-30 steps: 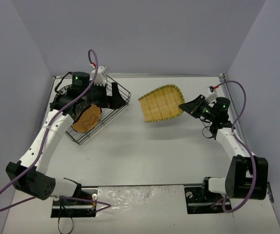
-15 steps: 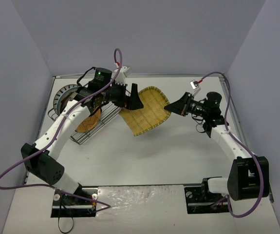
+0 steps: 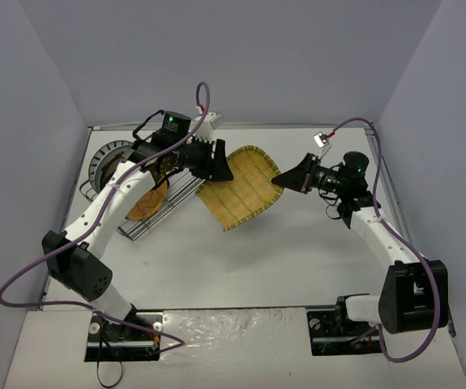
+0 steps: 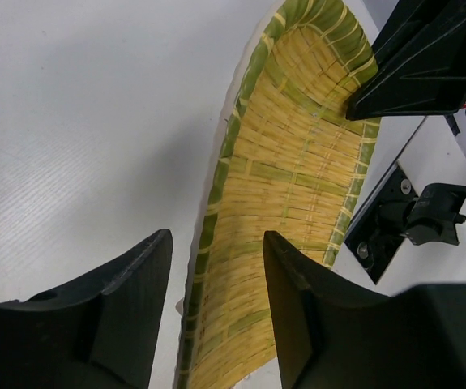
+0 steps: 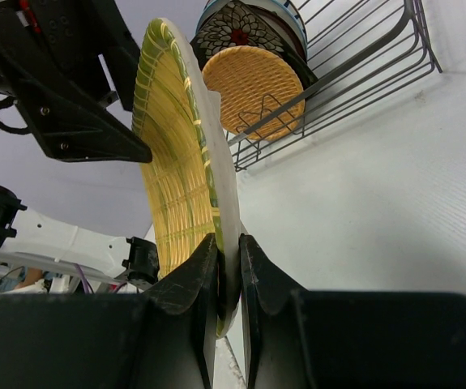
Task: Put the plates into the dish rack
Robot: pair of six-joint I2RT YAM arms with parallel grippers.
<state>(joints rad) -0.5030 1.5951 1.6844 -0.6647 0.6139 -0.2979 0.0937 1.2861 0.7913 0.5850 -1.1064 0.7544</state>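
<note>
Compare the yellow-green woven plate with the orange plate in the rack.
Place: the yellow-green plate is held above the table, the right gripper shut on its rim and the left gripper astride another edge; the orange plate stands in the dish rack.
Colour: the yellow-green plate has green bands on yellow; the orange plate is plain tan-orange.
Shared: both show a basket-weave pattern.

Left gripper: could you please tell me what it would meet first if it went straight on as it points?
The woven yellow-green plate: its rim sits between the fingers of the left gripper, so it would probably slide deeper. The right gripper holds the far edge.
</note>
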